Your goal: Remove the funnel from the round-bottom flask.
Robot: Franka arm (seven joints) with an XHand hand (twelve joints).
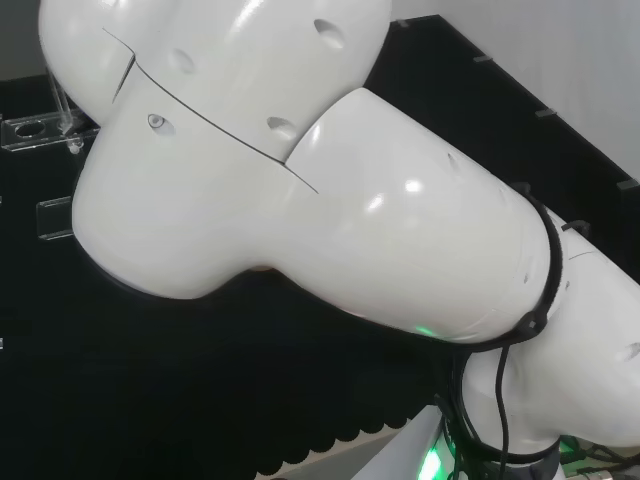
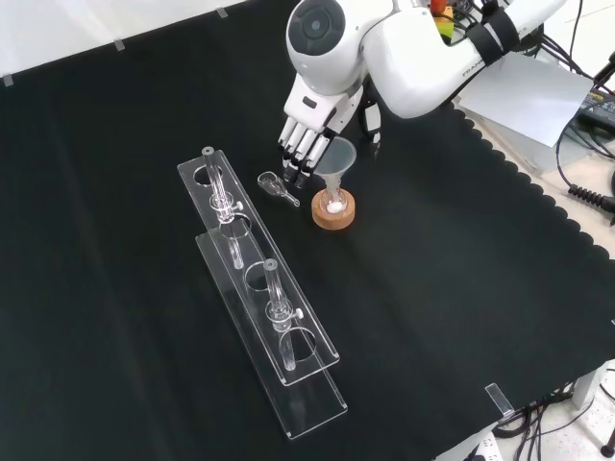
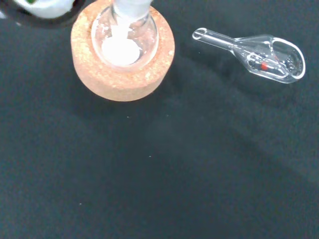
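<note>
Rack (image 2: 264, 317): at the left of the front view we found one clear plastic rack with two levels standing on the black cloth (image 2: 461, 288), running from upper left to lower right. We noted round holes along it and two clear glass tubes (image 2: 279, 312) standing in it.

Scoop (image 2: 277, 186): right of the rack's upper end, we recorded a small clear glass scoop lying flat on the cloth. In the wrist view (image 3: 259, 54) it showed a narrow stem, an open bowl, and a small red fleck inside. It lay apart from the cork.

Hand (image 2: 306, 130): we saw it hanging from the top of the front view, above and just beside the scoop, to the left of the funnel. Its fingers (image 2: 300, 154) were straight and pointed down at the cloth, curled round nothing. We could not tell whether any fingertip touched the funnel's rim.

Funnel (image 2: 338, 158): we found it seated upright in the neck of the round-bottom flask (image 2: 334, 200), its wide mouth up.

Flask: it sat in a cork ring (image 2: 333, 213) (image 3: 122, 74) on the cloth, near the middle of the front view. The wrist view showed white matter in its bottom.

Arm (image 2: 404, 48): its white links entered at the upper right of the front view and covered most of the head view (image 1: 300, 170).
</note>
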